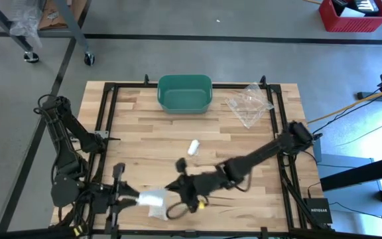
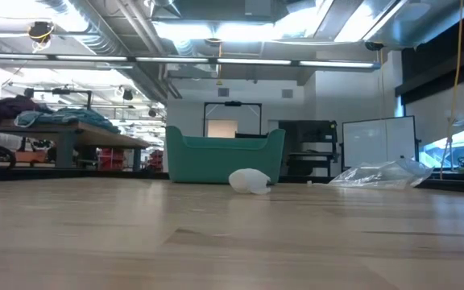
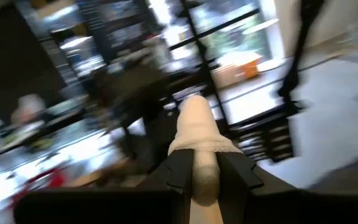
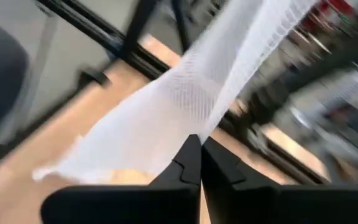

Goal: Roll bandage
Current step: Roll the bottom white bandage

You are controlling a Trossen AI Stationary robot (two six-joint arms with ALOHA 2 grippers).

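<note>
My left gripper (image 1: 138,195) hovers over the table's near edge, shut on a white bandage roll (image 1: 152,197) that shows cream between its fingers in the left wrist view (image 3: 197,134). A loose piece of gauze (image 1: 156,212) hangs off the roll. Just right of the roll, my right gripper (image 1: 176,186) is shut on the bandage's loose mesh strip (image 4: 185,99). A second small white roll (image 1: 193,147) lies on its side mid-table, also visible in the low view (image 2: 250,180). Neither gripper shows in the low view. My left gripper pinches the bandage roll (image 3: 205,163) between its two fingers (image 3: 180,169). The fingers lie level, coming from the table's left, and the roll sticks out forward past their tips, clear of the table. My right gripper pinches the mesh strip (image 4: 199,132) between its shut fingertips (image 4: 189,163). It comes from the table's right, slanting slightly down. The gauze spreads out wide on one side and runs off as a narrower band (image 4: 260,37) on the other, above the table.
A green bin (image 1: 184,93) stands at the table's far middle and a clear plastic bag (image 1: 249,103) lies to its right. A dark cable loop (image 1: 176,212) with a yellow bit (image 1: 201,205) lies at the near edge under my right gripper.
</note>
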